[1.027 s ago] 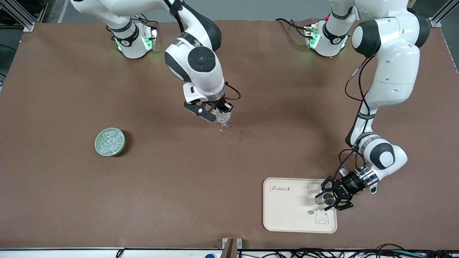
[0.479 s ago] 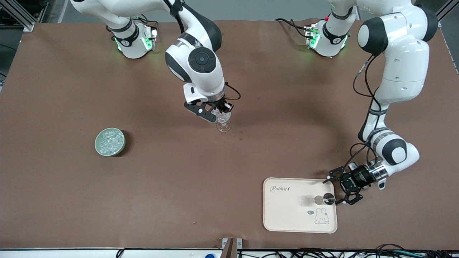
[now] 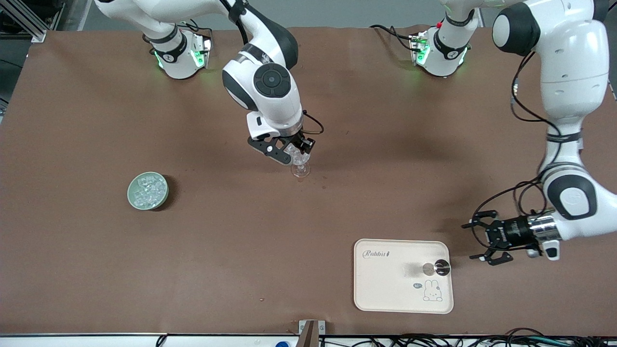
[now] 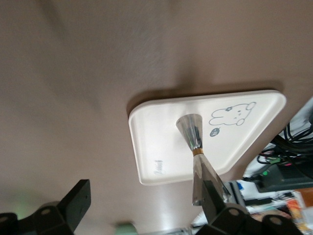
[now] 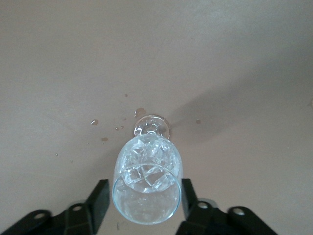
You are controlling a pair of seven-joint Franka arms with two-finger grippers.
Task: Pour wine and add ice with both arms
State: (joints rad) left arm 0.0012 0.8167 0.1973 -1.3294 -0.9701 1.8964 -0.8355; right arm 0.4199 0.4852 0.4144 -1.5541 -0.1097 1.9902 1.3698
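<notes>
One cream rectangular tray with a rabbit drawing (image 3: 385,289) is lying nearest the front camera, carrying one upright silver double jigger. The left gripper (image 3: 483,242) is hanging beside it, fingers spread, empty. One green bowl (image 3: 148,191) is holding heaped clear ice cubes (image 3: 146,189). The right gripper (image 3: 292,155) is flanking one upright cut-pattern wine glass (image 5: 146,188), fingers slightly apart.

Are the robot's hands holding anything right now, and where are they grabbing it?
The left gripper is open and empty, beside the tray. The right gripper straddles the wine glass bowl; whether it grips cannot be told.
</notes>
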